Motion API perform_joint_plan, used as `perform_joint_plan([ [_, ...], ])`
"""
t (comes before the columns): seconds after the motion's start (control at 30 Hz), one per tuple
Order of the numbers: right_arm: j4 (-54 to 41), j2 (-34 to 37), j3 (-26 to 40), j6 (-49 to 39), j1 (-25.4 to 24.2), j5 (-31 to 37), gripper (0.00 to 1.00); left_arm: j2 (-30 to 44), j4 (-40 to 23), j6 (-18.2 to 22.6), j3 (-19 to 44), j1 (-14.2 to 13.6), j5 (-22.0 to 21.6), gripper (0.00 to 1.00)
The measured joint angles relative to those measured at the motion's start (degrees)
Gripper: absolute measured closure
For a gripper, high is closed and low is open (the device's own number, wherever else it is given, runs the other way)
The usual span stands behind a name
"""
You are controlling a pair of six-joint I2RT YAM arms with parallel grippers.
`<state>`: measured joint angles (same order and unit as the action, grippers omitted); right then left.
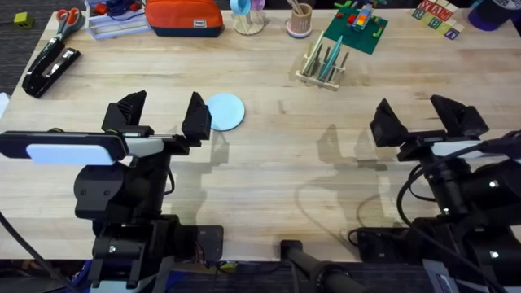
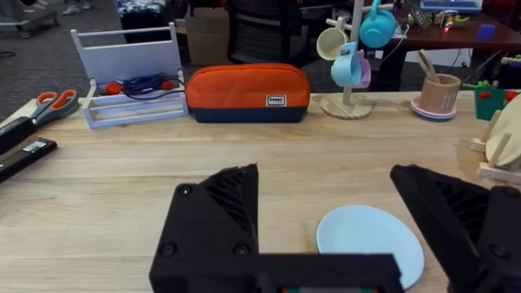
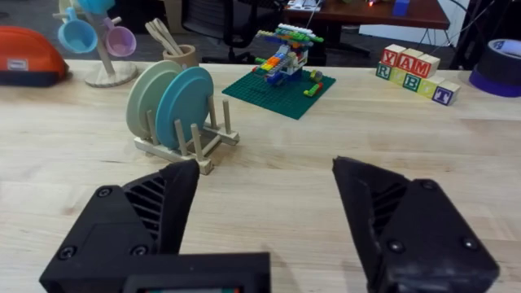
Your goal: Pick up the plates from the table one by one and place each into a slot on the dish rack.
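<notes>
One light blue plate (image 1: 225, 111) lies flat on the wooden table (image 1: 269, 171), just right of my left gripper (image 1: 163, 112), whose black fingers stand open with nothing between them. From the left wrist camera that plate (image 2: 370, 242) lies between the two fingers, toward the right one. The pale dish rack (image 1: 324, 63) stands at the back, with two plates (image 3: 172, 102) upright in its slots. At the right side of the table my right gripper (image 1: 429, 115) is open and empty, well short of the rack (image 3: 189, 140).
Along the far edge sit an orange pouch (image 1: 184, 18), a mug tree (image 2: 353, 57), a cup of sticks (image 1: 300, 20), a green brick board (image 1: 353, 31), letter blocks (image 3: 414, 70) and a white tray (image 2: 130, 77). Scissors (image 1: 67, 19) and a black stapler (image 1: 49, 69) lie far left.
</notes>
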<state>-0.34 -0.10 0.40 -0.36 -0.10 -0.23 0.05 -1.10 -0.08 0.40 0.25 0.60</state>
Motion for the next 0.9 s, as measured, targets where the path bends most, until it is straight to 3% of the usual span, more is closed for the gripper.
perform_joint_plan([
  [0.9, 1.24, 0.04, 0.13, -0.04, -0.09, 0.02, 0.007, 0.00, -0.30, 0.07, 0.19, -0.02, 0.26, 0.008],
])
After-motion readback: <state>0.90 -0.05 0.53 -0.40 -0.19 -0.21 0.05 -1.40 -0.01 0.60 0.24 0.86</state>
